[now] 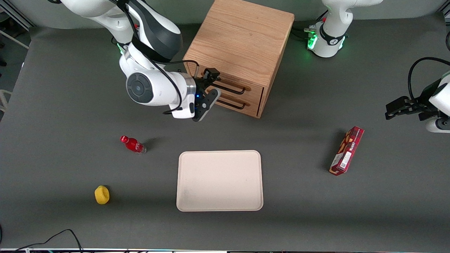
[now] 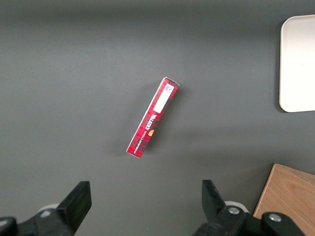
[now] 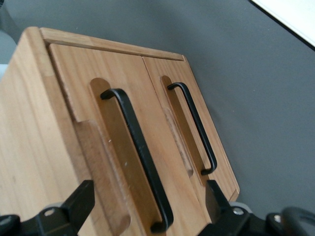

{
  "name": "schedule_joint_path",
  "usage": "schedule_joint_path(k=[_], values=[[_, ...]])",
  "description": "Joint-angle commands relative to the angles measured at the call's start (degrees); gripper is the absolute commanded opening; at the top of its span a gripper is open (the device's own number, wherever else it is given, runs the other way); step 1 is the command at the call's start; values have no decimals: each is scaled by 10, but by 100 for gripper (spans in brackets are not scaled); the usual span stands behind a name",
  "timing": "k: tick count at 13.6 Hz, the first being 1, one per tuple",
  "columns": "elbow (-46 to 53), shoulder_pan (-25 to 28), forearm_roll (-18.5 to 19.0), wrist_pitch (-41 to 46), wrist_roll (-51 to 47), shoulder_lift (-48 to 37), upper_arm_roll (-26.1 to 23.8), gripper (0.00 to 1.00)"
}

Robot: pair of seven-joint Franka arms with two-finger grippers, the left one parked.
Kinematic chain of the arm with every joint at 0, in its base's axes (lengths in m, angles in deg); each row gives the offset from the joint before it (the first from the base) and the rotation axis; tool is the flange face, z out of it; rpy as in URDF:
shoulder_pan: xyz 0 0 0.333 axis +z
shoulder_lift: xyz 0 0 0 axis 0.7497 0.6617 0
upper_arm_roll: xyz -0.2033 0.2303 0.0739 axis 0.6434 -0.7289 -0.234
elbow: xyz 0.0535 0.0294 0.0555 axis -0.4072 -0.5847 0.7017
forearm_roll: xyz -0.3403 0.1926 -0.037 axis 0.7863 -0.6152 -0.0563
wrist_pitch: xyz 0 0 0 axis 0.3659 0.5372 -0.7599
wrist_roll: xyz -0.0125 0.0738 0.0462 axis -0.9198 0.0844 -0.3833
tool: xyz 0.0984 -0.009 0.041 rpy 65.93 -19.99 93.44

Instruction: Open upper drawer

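The wooden cabinet (image 1: 242, 38) stands at the end of the table farthest from the front camera. Its upper drawer (image 1: 256, 92) looks shut, with a black wire handle (image 1: 232, 90). The identical lower drawer (image 1: 251, 107) sits below it and also looks shut. My right gripper (image 1: 211, 87) is open in front of the drawers, at the working arm's end of the handles. In the right wrist view the gripper (image 3: 147, 201) has one finger on each side of the upper drawer's (image 3: 83, 83) handle (image 3: 140, 152), near that handle's end. The lower handle (image 3: 197, 128) lies outside the fingers.
A cream tray (image 1: 219, 181) lies nearer the front camera than the cabinet. A red bottle (image 1: 133, 144) and a yellow object (image 1: 102, 194) lie toward the working arm's end. A red box (image 1: 346, 150) lies toward the parked arm's end, also in the left wrist view (image 2: 152, 118).
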Motion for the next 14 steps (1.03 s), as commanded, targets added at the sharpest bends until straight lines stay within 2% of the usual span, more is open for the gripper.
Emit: schedule_joint_path(k=[1, 4, 14], values=[[16, 9, 24, -16, 8, 28, -15, 100], [15, 8, 49, -21, 8, 39, -24, 100], [-19, 11, 65, -65, 8, 50, -34, 100]])
